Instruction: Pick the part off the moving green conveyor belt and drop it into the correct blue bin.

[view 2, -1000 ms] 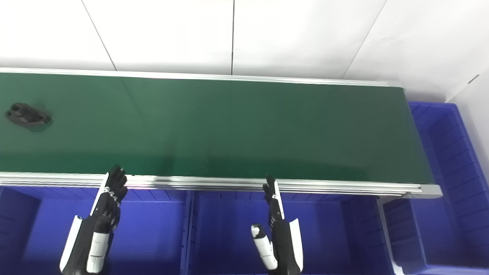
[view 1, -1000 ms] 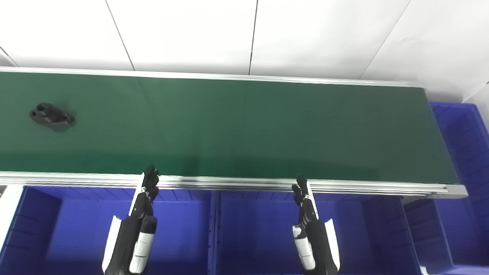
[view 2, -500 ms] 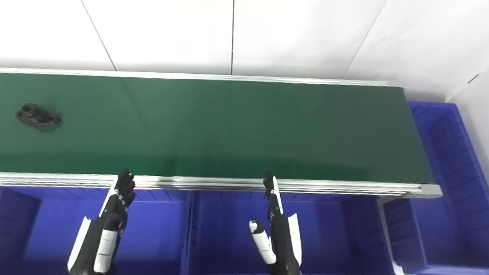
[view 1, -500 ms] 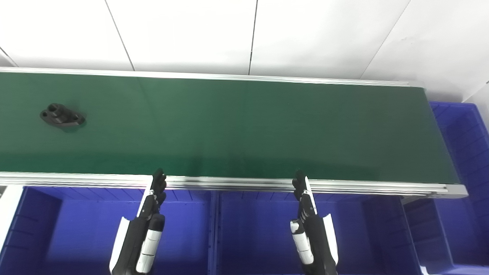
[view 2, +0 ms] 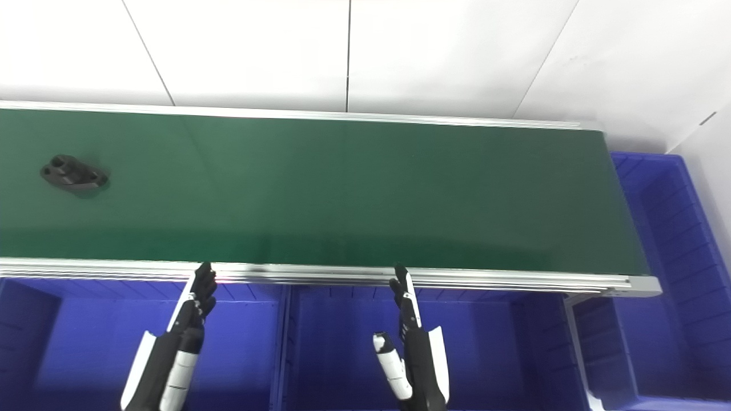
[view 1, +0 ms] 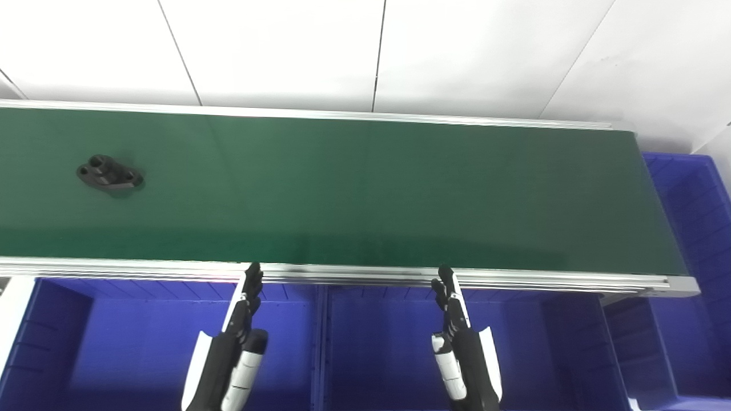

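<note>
Black part (view 1: 109,174) lies on green conveyor belt (view 1: 365,188), far left, untouched. Left hand (view 1: 237,337) and right hand (view 1: 457,337) empty, fingers extended, over blue bins (view 1: 131,348) below belt's near rail.

You lose the green conveyor belt (view 1: 365,188) at the picture's left edge, so its far end is out of sight. The blue bins (view 1: 394,348) run off the bottom edge, their floors partly cut. Both forearms are clipped there too. The black part (view 1: 109,176) is too small for you to read its holes clearly. The right-hand bin (view 2: 662,228) is cropped by the right edge.
</note>
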You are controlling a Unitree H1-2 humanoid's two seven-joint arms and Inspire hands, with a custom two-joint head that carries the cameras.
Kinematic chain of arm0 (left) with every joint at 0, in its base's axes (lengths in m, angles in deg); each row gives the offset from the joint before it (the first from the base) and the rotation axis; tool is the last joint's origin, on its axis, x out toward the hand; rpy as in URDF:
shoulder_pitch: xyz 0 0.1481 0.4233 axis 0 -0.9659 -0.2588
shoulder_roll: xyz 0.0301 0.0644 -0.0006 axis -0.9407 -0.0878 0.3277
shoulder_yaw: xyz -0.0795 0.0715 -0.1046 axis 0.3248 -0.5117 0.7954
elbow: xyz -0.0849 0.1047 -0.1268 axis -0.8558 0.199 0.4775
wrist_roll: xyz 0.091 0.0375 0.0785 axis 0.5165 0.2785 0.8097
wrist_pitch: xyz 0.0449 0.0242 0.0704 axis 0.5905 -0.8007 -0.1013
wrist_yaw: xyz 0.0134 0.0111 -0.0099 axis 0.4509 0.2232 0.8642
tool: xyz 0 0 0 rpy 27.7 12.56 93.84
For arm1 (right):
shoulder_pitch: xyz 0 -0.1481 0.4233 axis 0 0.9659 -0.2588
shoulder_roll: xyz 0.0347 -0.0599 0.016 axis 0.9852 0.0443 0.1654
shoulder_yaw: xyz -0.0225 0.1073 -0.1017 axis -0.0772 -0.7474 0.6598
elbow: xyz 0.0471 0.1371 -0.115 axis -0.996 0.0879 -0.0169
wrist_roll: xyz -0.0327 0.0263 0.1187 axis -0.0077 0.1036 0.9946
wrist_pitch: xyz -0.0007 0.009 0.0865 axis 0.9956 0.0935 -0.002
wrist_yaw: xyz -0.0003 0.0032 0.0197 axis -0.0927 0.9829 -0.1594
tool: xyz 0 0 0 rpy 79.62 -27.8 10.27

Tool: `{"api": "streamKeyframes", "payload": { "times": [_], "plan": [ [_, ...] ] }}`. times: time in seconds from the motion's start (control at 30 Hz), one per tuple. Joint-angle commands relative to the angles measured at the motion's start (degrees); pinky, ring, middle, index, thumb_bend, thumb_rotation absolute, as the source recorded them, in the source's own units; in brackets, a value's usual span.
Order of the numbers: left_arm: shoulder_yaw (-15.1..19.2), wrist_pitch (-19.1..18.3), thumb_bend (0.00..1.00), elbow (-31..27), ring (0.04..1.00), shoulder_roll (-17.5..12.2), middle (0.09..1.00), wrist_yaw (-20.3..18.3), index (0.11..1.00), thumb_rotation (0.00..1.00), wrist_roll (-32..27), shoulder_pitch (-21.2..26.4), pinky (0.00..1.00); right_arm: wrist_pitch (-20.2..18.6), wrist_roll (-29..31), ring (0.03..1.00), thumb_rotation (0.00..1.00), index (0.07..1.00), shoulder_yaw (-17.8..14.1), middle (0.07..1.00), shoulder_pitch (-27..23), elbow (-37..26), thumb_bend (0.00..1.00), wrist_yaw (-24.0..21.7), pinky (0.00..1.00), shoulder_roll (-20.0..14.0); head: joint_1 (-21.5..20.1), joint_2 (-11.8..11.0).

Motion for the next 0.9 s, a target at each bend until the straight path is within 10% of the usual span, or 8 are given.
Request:
{"api": "streamKeyframes", "payload": {
  "times": [0.0,0.87],
  "plan": [
    [-0.6,3.9,0.68,0.5,0.996,0.7,1.000,1.4,1.000,1.00,1.6,-0.1,1.00,4.4,0.8,0.990,1.00,1.000,-0.3,1.000,-0.3,0.1,0.81,-0.7,1.00,-0.6,0.1,0.0],
    [-3.3,11.5,0.50,11.3,0.947,4.0,1.000,6.0,1.000,1.00,6.4,2.7,0.87,5.2,7.1,1.000,1.00,1.000,-2.1,1.000,-2.5,6.4,0.83,-1.4,1.00,-5.2,11.4,-10.7]
  ]
}}
